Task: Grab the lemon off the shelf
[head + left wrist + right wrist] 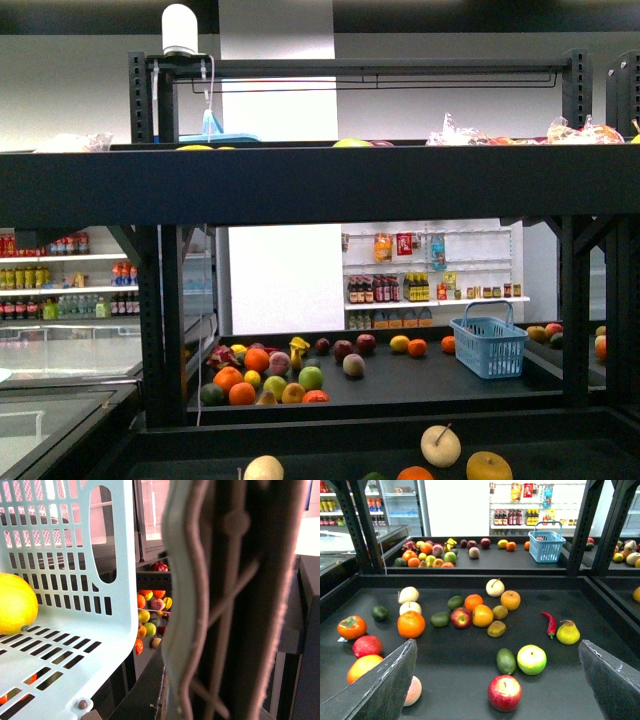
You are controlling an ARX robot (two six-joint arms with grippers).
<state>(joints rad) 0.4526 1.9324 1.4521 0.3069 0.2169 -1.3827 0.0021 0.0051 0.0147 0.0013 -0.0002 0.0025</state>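
A bright yellow rounded fruit, the lemon (16,603) by its look, lies inside a pale blue slotted basket (75,630) in the left wrist view, half cut off by the picture's edge. My left gripper (220,605) is shut, and its fingers (190,580) stand close beside the basket's wall. The black shelf (300,185) fills the front view, where neither gripper shows. My right gripper (497,647) hangs open over a lower tier with nothing between its fingers (385,685). No lemon can be told apart among the fruit there.
Under the right gripper lie a red apple (504,692), a green apple (531,659), an avocado (506,661), a chilli (549,623), a pear (568,632) and oranges (411,624). A blue basket (489,345) and more fruit sit on the far shelf. Black uprights (150,320) flank the tiers.
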